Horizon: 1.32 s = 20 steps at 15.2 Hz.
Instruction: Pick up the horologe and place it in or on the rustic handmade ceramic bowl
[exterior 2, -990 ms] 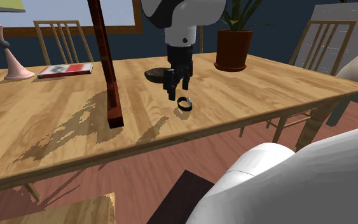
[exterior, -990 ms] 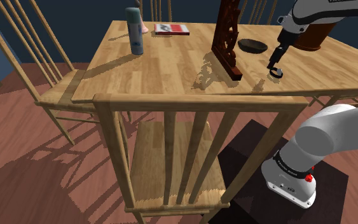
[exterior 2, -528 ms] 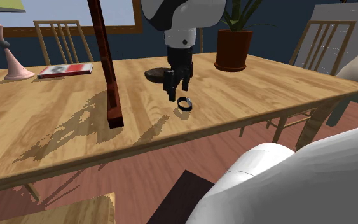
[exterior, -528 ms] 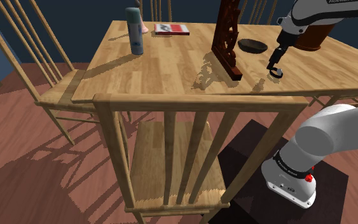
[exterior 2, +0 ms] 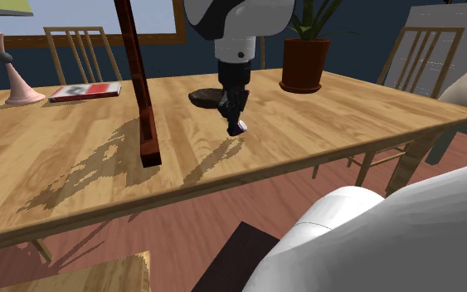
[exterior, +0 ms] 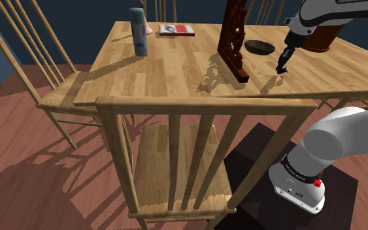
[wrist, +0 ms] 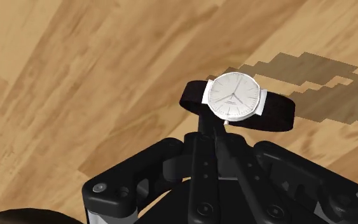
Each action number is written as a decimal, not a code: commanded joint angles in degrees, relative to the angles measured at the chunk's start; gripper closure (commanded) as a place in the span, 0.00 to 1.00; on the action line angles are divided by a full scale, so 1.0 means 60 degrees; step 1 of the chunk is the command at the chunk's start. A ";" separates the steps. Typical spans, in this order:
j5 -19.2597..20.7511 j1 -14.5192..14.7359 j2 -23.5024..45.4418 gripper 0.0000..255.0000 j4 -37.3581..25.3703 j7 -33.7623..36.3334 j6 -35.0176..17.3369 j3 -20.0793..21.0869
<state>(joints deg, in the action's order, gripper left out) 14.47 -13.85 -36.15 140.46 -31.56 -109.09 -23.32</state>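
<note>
The horologe is a wristwatch (wrist: 233,97) with a white dial and a black strap. My gripper (wrist: 212,125) is shut on its strap, and the watch hangs at the fingertips just above the wooden table (exterior: 169,65). In the shoulder view the gripper (exterior: 282,67) hovers near the table's front right part. Seen from the second exterior view, the gripper (exterior 2: 235,123) carries the watch (exterior 2: 240,127) as a small pale spot at its tips. The dark, shallow bowl (exterior: 259,46) sits just behind the gripper, a short way toward the carved piece; in the second exterior view the bowl (exterior 2: 202,98) lies partly behind the hand.
A tall dark carved wooden piece (exterior: 233,40) stands close to the shoulder view's left of the gripper. A potted plant (exterior 2: 304,62) is behind it. A spray bottle (exterior: 138,31), a book (exterior: 176,29) and a lamp base (exterior 2: 12,70) sit farther off. Chairs (exterior: 169,163) surround the table.
The fingers stood open over the watch lying on the table; they have now closed on it, and it has come off the tabletop.
</note>
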 commanded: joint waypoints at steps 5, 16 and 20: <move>0.1195 -0.0750 -0.1525 0.00 0.1215 0.1947 -0.0543 0.1588; 0.2894 -0.1838 -0.2880 0.00 0.3265 0.4714 -0.1992 0.3583; 0.2894 -0.1838 -0.2880 0.00 0.3265 0.4714 -0.1991 0.3583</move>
<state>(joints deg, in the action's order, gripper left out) 31.81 -24.87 -53.47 160.04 -3.29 -120.99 -1.81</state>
